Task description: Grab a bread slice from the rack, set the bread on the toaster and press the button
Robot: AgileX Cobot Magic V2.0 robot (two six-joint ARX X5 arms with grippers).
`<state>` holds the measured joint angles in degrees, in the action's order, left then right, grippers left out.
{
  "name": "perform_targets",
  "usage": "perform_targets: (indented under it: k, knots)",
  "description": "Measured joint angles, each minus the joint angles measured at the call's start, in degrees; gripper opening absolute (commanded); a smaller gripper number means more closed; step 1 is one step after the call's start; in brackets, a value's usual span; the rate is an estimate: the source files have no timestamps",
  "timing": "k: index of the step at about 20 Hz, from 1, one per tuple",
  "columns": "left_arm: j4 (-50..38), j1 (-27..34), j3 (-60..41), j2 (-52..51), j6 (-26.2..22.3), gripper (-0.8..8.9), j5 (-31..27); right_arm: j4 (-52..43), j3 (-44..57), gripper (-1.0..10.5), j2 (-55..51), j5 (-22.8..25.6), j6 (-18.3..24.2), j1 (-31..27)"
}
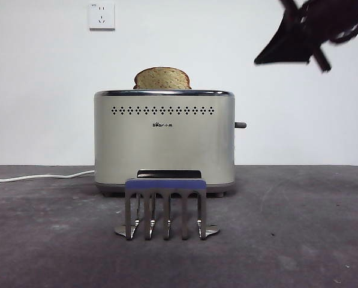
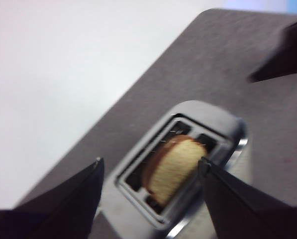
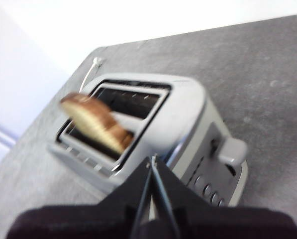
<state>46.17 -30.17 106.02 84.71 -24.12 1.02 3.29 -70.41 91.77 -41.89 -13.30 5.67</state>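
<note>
The slice of bread (image 1: 162,78) stands upright in a slot of the cream toaster (image 1: 164,144), its domed top poking above the chrome rim. The metal rack (image 1: 165,207) in front of the toaster holds nothing. My left gripper (image 2: 150,162) hovers open high above the toaster (image 2: 178,174), with the bread (image 2: 173,167) below and between its jaws. My right gripper (image 3: 151,162) is shut on nothing, above the toaster's lever end (image 3: 231,149). In the front view it shows as a dark tip (image 1: 286,51) at the top right. The bread (image 3: 96,122) stands straight in the slot.
The toaster's lever (image 1: 240,125) sticks out of its right end, with a row of round buttons (image 3: 208,189) below it. A white cable (image 1: 41,176) runs left from the toaster. A wall socket (image 1: 102,16) is on the wall behind.
</note>
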Motion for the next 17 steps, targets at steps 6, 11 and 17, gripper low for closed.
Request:
perform_targets:
  k: [6, 11, 17]
  knots:
    - [4.22, -0.02, 0.0, -4.13, 5.16, 3.24, 5.73, -7.52, -0.74, -0.1, 8.41, -0.09, -6.82, 0.0]
    - [6.71, -0.07, 0.0, -6.19, 8.09, 3.24, 11.69, -8.35, -5.05, -0.1, 14.95, -0.09, -8.81, 0.28]
    - [9.62, -0.11, 0.0, -6.45, 9.03, 3.24, 12.7, -8.52, -7.5, -0.1, 17.46, 0.07, -9.27, 0.48]
